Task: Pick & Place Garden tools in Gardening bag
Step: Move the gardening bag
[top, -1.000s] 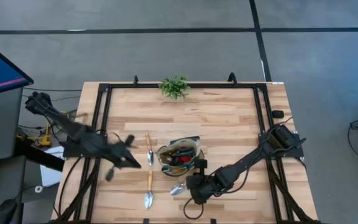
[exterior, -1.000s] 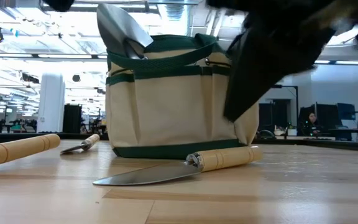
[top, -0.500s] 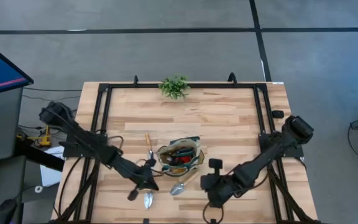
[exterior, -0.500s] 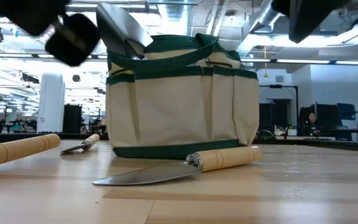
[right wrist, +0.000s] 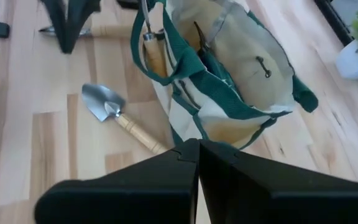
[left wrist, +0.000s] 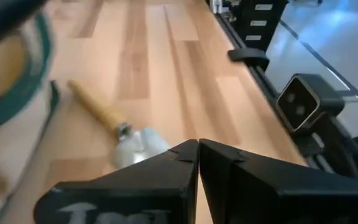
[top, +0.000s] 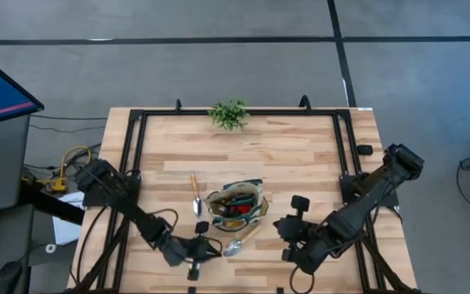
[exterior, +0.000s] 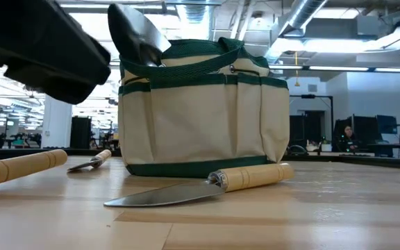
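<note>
Gardening bag [top: 237, 204] sits upright mid-worktop [top: 300, 155], already holding a scoop blade sticking up plus dark and red items inside. 3 garden tools lie loose outside it: trowel [top: 237, 242] just beside the bag's near side, blade toward the front edge; a small one [top: 195, 196] on the bag's left; a third with a wooden handle [exterior: 19, 167] at the low view's left edge, hidden under the left arm from above. Left hand [top: 192, 251] is low at the front edge, left of the near trowel, fingers pressed together, holding nothing. Right hand [top: 294, 220] is right of the bag, clear of it, fingers also closed and empty. Step looks like: between picks, left arm lining up on a front tool. Next move calls for opening the left hand, dropping over a handle, closing, lifting, then carrying to the bag mouth. Potted plant [top: 229, 113] at the far edge stays out of it.
</note>
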`<action>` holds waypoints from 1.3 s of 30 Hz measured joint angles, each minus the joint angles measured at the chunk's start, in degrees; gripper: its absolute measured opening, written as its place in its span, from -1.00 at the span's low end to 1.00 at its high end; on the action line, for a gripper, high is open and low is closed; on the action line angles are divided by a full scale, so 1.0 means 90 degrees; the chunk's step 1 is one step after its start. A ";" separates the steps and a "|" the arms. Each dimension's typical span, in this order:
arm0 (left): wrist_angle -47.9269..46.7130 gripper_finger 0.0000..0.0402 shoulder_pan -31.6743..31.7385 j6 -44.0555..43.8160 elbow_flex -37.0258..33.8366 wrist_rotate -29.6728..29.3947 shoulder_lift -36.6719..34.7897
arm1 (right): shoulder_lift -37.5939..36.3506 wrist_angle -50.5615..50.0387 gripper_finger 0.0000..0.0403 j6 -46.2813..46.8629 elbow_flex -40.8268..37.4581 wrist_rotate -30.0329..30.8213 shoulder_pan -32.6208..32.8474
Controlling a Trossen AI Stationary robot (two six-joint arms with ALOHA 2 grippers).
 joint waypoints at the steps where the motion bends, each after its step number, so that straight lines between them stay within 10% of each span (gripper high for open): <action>1: -0.0007 -0.99 -0.0026 0.0018 0.0122 -0.0005 0.0113 | -0.0005 -0.0002 -1.00 0.0001 0.0000 0.0049 0.0013; 9: -0.0322 -0.99 -0.0082 -0.0793 0.0607 0.0546 0.0306 | 0.0039 -0.0025 -1.00 -0.0005 -0.0002 0.0125 0.0034; 21: -0.0777 -1.00 -0.0046 -0.2885 0.0633 -0.0737 0.0308 | 0.0037 0.0000 -1.00 -0.0077 -0.0002 0.0134 0.0078; 34: -0.1082 -1.00 0.0755 -0.3085 0.0654 0.0841 0.0409 | 0.0037 0.0000 -1.00 -0.0140 -0.0002 0.0125 -0.0029; 39: -0.1091 -1.00 0.0861 -0.2697 0.0650 0.0371 0.0445 | 0.0037 -0.0002 -1.00 -0.0140 -0.0002 0.0125 -0.0087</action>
